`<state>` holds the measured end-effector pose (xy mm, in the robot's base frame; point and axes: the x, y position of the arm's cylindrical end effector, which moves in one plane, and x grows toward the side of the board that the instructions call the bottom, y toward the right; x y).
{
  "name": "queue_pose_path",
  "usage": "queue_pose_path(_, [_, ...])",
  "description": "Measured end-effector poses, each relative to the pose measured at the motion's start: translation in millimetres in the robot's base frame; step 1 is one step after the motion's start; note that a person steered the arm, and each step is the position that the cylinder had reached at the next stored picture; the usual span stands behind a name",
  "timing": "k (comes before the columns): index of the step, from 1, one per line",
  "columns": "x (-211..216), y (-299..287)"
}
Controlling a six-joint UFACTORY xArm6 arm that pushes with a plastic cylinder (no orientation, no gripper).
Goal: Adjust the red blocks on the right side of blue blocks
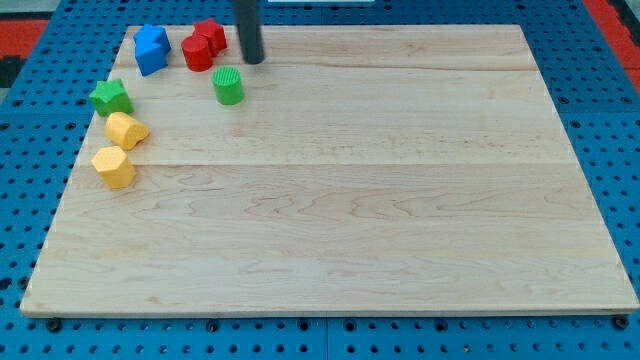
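Two red blocks sit near the board's top left: a red cylinder and, touching it on its upper right, a red angular block. Blue blocks lie just to their left, close together; their shapes merge and I cannot separate them. The dark rod comes down from the view's top, and my tip rests on the board just right of the red blocks, a small gap away from the red angular block.
A green cylinder stands below my tip. A green star lies at the left edge, with two yellow blocks below it. The wooden board sits on a blue pegboard.
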<state>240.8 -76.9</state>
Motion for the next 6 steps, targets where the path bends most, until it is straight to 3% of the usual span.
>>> queue_pose_path(1, [-48, -30])
queue_pose_path(3, [-40, -81])
queue_pose_path(4, [-38, -66])
queue_pose_path(5, [17, 25])
queue_pose_path(6, [128, 25])
